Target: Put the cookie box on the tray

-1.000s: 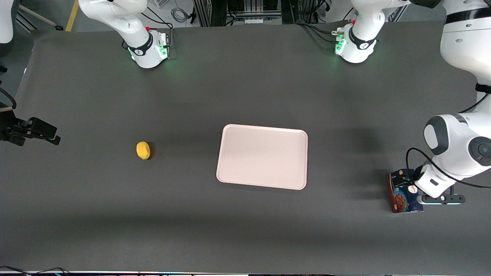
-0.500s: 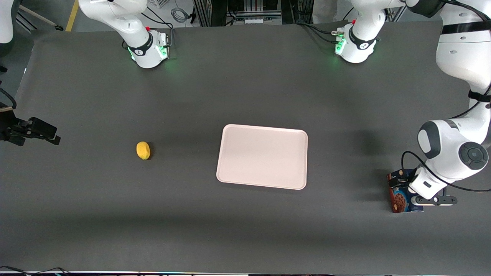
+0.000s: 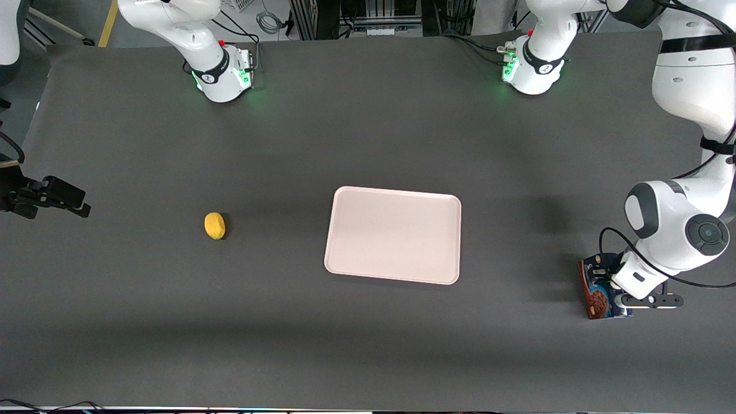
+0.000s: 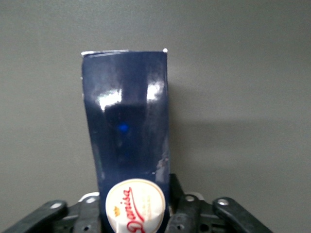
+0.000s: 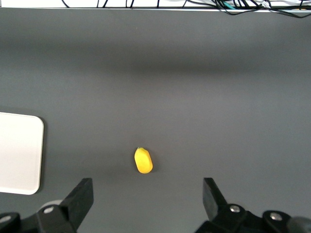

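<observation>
1. At centre left of the front view a small yellow lump (image 3: 214, 225) is seen on the dark table (image 3: 368, 345), well apart from everything the task concerns.
2. At the centre of the same view the tray (image 3: 393, 234) is laid flat, and nothing is seen on it.
3. At the lower right of the front view the cookie box (image 3: 595, 289) is found, near the working arm's end of the table and well apart from the tray.
4. The gripper (image 3: 608, 280) is placed at the box; in the left wrist view the box (image 4: 129, 121) is seen between the two fingers, so it appears to be clamped, though contact of the pads is hidden.
5. The step in hand is judged to be the grasp, or the start of the lift; whether the box is clear of the table cannot be told.
6. The next move calls for the box to be raised, carried toward the middle of the frame above the tray's rim, lowered inside it and then released.
</observation>
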`<action>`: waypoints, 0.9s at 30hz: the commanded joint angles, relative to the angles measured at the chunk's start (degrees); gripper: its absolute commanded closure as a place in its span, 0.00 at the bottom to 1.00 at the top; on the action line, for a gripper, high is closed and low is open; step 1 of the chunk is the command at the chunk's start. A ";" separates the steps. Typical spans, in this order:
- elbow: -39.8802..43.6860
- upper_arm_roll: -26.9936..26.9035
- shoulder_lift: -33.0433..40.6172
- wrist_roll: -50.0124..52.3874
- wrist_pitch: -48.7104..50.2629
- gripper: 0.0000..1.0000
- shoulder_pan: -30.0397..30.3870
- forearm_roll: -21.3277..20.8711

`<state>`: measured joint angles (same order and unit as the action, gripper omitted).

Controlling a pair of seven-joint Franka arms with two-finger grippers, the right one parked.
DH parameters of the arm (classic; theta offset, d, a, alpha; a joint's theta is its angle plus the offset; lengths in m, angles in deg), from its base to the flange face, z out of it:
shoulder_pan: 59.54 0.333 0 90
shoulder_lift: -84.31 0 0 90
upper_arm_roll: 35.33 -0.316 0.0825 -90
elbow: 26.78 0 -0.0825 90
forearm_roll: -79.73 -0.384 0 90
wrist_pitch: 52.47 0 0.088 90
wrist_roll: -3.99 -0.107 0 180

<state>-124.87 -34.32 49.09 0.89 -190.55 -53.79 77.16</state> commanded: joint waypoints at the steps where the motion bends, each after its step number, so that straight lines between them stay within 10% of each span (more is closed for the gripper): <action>1: 0.89 -1.45 -0.29 -0.59 0.18 0.79 -1.45 0.46; 27: 1.59 -1.27 16.67 2.83 19.60 0.81 -7.69 5.47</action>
<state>-122.10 -34.53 60.58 1.32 -175.17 -58.21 81.81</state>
